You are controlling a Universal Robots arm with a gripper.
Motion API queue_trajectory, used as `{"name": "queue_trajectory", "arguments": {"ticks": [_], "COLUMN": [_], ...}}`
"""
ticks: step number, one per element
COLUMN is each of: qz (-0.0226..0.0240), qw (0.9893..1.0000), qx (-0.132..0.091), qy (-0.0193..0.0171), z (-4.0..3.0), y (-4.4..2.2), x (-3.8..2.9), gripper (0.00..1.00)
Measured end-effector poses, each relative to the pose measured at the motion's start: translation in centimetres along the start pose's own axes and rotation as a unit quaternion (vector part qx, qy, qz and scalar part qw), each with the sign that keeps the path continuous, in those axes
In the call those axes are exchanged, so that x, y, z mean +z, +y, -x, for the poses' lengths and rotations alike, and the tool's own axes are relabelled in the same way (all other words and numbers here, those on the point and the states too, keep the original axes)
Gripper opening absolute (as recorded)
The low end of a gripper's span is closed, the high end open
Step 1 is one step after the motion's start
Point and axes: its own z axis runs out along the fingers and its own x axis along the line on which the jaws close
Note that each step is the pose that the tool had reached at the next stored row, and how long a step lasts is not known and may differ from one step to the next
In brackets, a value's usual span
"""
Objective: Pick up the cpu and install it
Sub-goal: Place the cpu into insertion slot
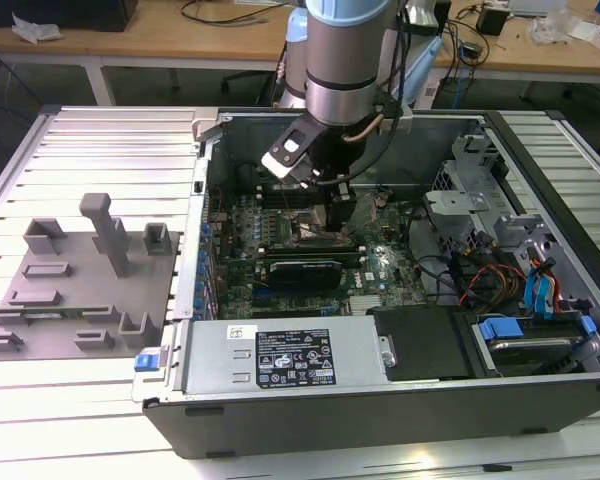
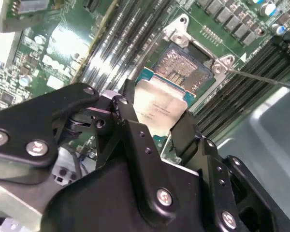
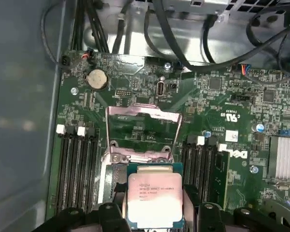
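The cpu is a flat square chip with a silvery top and a teal rim. It sits between the two black fingers of my gripper, which is shut on its edges. In the first wrist view the cpu hangs just over the open socket, whose metal load plate is swung back. The second wrist view shows the socket's bare contact field right past the chip. In the exterior view my gripper is low inside the computer case, over the motherboard.
Memory slots flank the socket on both sides. The case also holds a power supply, a drive cage and loose cables. A grey fixture plate with blocks and posts lies at the exterior view's left.
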Motion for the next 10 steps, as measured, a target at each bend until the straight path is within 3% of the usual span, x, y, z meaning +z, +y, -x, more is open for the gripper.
{"name": "queue_trajectory", "arguments": {"ticks": [1, 4, 10], "qz": [-0.015, -0.0248, -0.026], "qw": [0.9999, 0.9997, 0.9996], "qx": [0.001, 0.002, 0.003], "qy": [-0.0032, -0.0047, -0.0046], "z": [-1.48, -1.4, -1.36], "y": [0.12, 0.11, 0.1], "x": [0.37, 0.47, 0.58], "gripper": [0.55, 0.55, 0.55]}}
